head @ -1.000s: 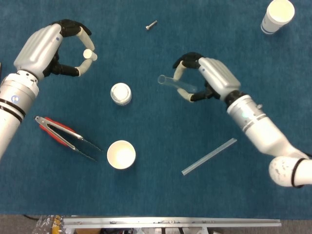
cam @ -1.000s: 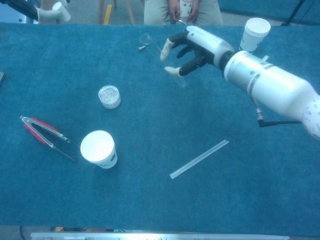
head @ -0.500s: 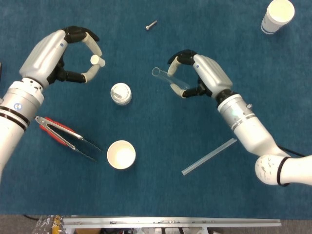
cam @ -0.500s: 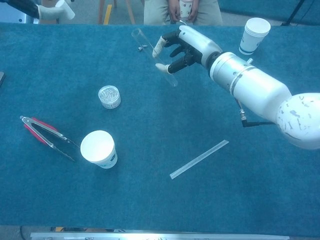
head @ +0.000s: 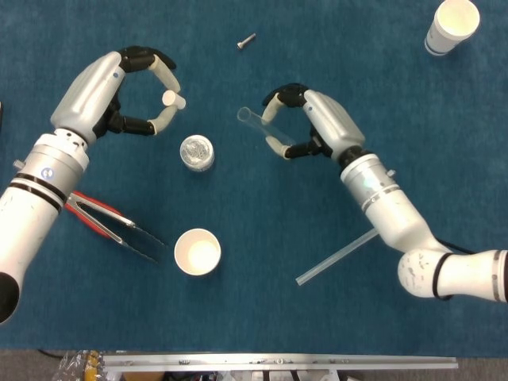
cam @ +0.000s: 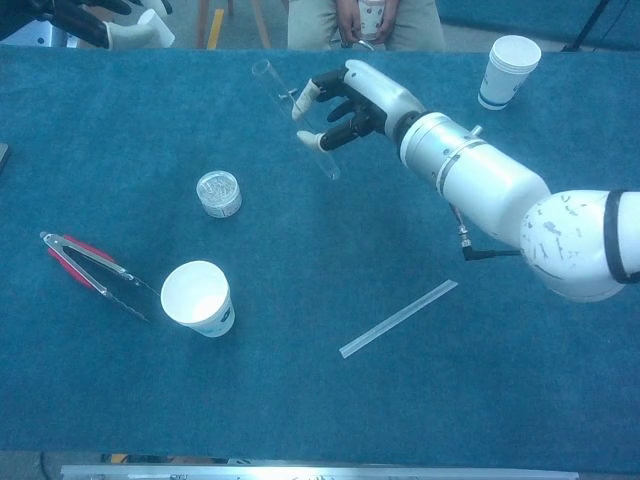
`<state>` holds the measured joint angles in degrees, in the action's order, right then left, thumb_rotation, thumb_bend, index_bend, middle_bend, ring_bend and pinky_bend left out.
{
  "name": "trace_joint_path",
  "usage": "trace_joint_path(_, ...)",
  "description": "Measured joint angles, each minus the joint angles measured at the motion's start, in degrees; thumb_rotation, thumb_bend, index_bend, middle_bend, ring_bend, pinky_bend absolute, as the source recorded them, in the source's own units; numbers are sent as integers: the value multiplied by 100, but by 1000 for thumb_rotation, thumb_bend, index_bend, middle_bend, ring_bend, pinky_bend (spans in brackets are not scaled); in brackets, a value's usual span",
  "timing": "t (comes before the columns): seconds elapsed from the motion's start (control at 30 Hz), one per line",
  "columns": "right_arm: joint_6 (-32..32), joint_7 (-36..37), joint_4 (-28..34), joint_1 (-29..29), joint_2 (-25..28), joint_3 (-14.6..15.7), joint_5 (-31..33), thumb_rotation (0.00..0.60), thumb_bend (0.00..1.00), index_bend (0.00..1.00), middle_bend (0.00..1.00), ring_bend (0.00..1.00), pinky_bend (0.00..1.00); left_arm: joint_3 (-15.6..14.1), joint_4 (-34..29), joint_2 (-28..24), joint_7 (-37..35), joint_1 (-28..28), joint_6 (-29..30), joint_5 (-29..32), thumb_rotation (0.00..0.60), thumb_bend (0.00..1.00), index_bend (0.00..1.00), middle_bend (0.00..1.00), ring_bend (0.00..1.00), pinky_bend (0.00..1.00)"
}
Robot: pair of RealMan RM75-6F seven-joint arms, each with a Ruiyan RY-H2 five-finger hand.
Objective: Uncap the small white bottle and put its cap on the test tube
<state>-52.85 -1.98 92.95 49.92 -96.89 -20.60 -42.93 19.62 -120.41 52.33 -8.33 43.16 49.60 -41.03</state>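
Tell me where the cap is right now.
In the head view the cap is upper left, pinched by the left hand, above the small clear tub.

Test tube [head: 266, 130] clear, glossy; table cloth [head: 262, 238] matt blue, napped; tongs [head: 111, 222] shiny metal, red grips.

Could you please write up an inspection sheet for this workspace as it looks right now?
Surface: blue cloth table, flat.
Job's things: test tube held tilted above the table by the right hand; cap pinched by the left hand.
Clutter: small clear tub of metal clips between the hands, red-handled tongs, two paper cups, clear rod, screw.
Hands: both holding things.
Cables: thin black cable at the right forearm.
Surroundings: person's legs beyond the far edge.
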Motion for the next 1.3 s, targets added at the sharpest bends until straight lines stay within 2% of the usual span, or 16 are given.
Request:
trace_joint_path(0.5, 123, -70, -518, 351, -508, -272, 301, 600, 303, 628, 328, 151, 235, -69, 45, 243, 85, 99, 93, 48, 600, 336, 535, 273, 149, 78)
trace_joint_path(1.3, 198, -153, -709, 602, -760, -455, 439, 600, 304, 628, 328, 151, 235, -137, 249, 581, 308, 315, 134, 207, 600, 336, 535, 272, 148, 78)
